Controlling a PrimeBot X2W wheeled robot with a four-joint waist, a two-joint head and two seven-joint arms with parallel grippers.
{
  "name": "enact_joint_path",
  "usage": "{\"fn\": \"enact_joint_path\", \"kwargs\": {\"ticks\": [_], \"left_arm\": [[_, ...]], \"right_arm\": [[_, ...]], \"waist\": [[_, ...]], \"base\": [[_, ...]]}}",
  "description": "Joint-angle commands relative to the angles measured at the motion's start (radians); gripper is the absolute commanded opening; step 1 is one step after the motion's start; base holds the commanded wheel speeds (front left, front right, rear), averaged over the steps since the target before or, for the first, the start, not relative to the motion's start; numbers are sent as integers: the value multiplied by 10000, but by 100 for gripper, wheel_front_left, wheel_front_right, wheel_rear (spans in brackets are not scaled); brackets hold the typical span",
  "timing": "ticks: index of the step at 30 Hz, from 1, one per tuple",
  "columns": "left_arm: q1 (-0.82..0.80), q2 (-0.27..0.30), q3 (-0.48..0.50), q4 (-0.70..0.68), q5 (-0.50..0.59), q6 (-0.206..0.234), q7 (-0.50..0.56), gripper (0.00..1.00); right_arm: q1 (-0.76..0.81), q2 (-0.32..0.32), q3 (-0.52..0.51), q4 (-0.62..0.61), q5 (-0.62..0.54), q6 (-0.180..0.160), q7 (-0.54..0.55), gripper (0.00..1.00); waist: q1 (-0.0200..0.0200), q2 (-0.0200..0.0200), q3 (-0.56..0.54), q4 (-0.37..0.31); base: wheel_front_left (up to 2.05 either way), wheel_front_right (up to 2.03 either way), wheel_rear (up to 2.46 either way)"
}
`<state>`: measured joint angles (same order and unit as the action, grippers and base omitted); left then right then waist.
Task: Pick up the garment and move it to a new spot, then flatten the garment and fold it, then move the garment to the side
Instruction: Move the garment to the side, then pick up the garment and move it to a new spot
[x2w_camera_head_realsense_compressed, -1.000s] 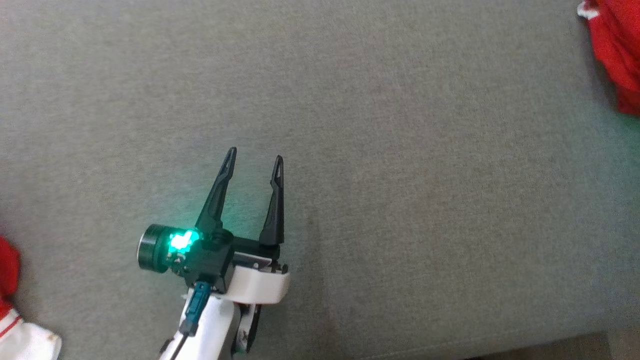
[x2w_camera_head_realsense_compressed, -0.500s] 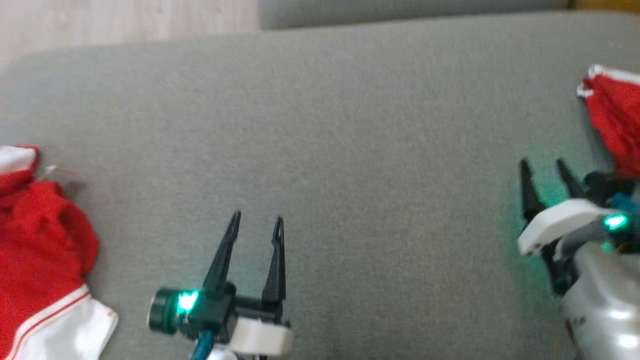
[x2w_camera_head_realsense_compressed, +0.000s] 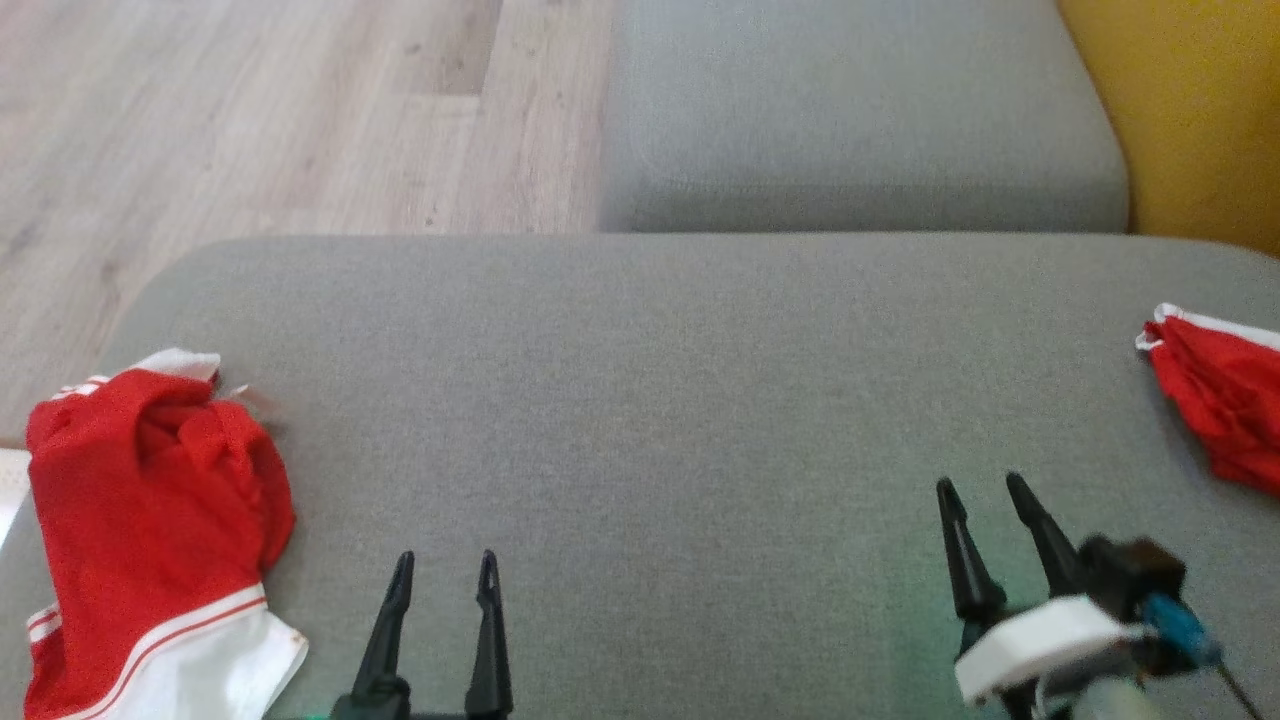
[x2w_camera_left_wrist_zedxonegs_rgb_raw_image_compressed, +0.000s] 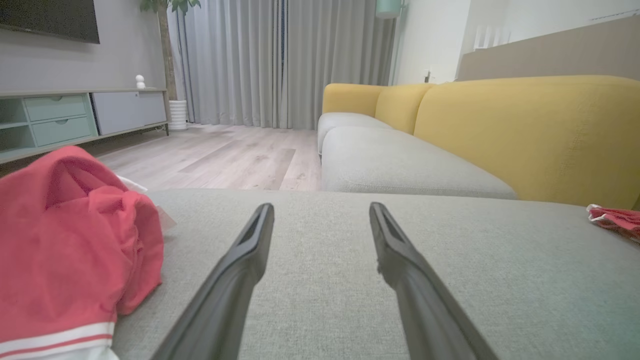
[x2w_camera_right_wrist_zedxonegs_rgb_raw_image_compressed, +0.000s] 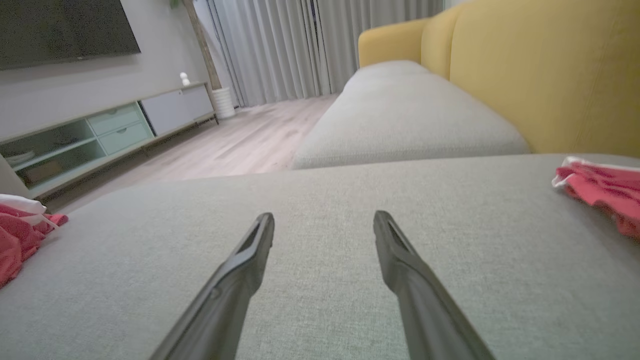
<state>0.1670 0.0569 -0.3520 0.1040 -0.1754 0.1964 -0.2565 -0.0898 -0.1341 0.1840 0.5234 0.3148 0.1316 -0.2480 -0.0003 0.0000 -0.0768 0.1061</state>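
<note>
Where it lies, the red garment (x2w_camera_head_realsense_compressed: 150, 500) is crumpled.

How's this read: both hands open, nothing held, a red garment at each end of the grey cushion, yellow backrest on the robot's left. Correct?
One slip: the yellow backrest is on the robot's right, as the head view shows. The rest stands: left hand and right hand open, nothing held, left red garment and right red garment at the ends of the grey cushion.
</note>
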Motion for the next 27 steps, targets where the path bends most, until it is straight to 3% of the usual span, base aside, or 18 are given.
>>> {"fn": "enact_joint_path", "kwargs": {"ticks": [1, 5, 10, 27], "left_arm": [[-214, -28, 456, -421, 85, -48, -53, 100], [14, -33, 604, -458, 210, -282, -53, 100], [31, -43, 593, -342, 307, -616, -53, 100], [222, -63, 850, -105, 388, -785, -53, 100]], "right_arm": [[265, 131, -13, -847, -231, -9, -134, 100], [1594, 393, -565, -2431, -1002, -9, -135, 100], [2533, 638, -813, -3144, -1307, -9, -136, 100], [2681, 693, -505, -3108, -1363, -9, -137, 100]], "waist": [[3, 0, -302, 48], [3, 0, -506, -10], [3, 0, -595, -11], [3, 0, -560, -239]], "base": [[0, 0, 0], [0, 0, 0], [0, 0, 0], [0, 0, 0]]}}
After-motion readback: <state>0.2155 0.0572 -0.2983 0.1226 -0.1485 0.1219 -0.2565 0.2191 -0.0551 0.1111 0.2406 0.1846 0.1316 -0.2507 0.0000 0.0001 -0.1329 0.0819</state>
